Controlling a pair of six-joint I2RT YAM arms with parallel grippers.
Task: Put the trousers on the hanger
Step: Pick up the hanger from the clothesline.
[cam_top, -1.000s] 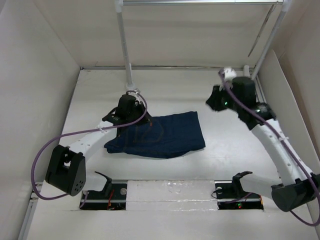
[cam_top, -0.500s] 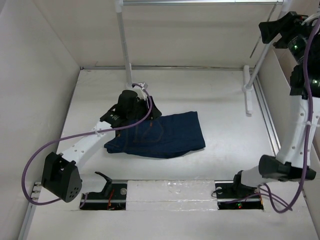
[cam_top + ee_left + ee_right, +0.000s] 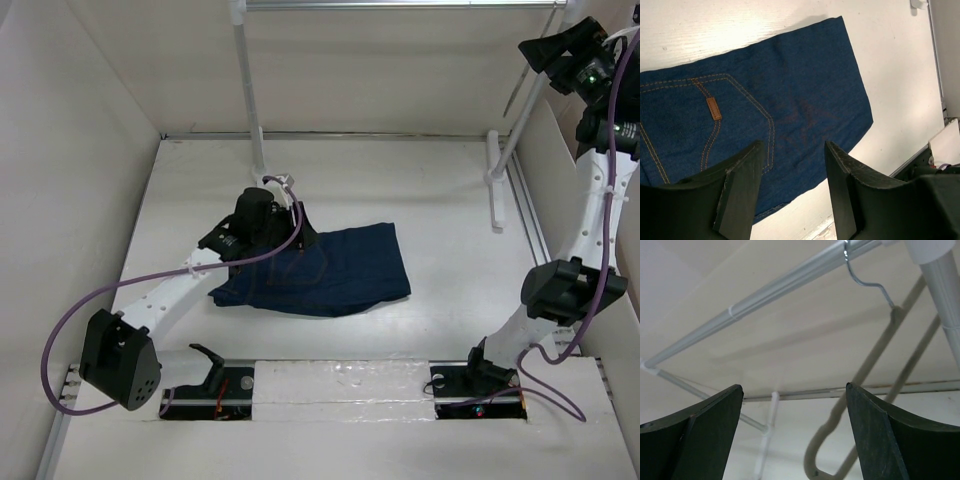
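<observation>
The trousers (image 3: 330,270) are dark navy jeans lying folded flat on the white table; the left wrist view shows their pocket stitching and an orange-tan patch (image 3: 714,108). My left gripper (image 3: 305,232) hovers over their left end, open, with nothing between its fingers (image 3: 742,187). The hanger (image 3: 872,362) is pale grey and hangs by its thin hook (image 3: 860,275) from the metal rail (image 3: 780,287). In the top view the hanger (image 3: 521,70) is a thin slanted line at the upper right. My right gripper (image 3: 532,52) is raised beside it, open and empty, and its fingers frame the hanger without touching it.
Two thick white rack poles rise from the back of the table, one on the left (image 3: 248,90) and one on the right (image 3: 540,85). A white rack foot (image 3: 493,190) lies along the right side. Pale walls enclose the table on three sides.
My right arm has swung up from well above the table to the rail at the upper right and its gripper opened. The left gripper also opened over the trousers and moved slightly back.
</observation>
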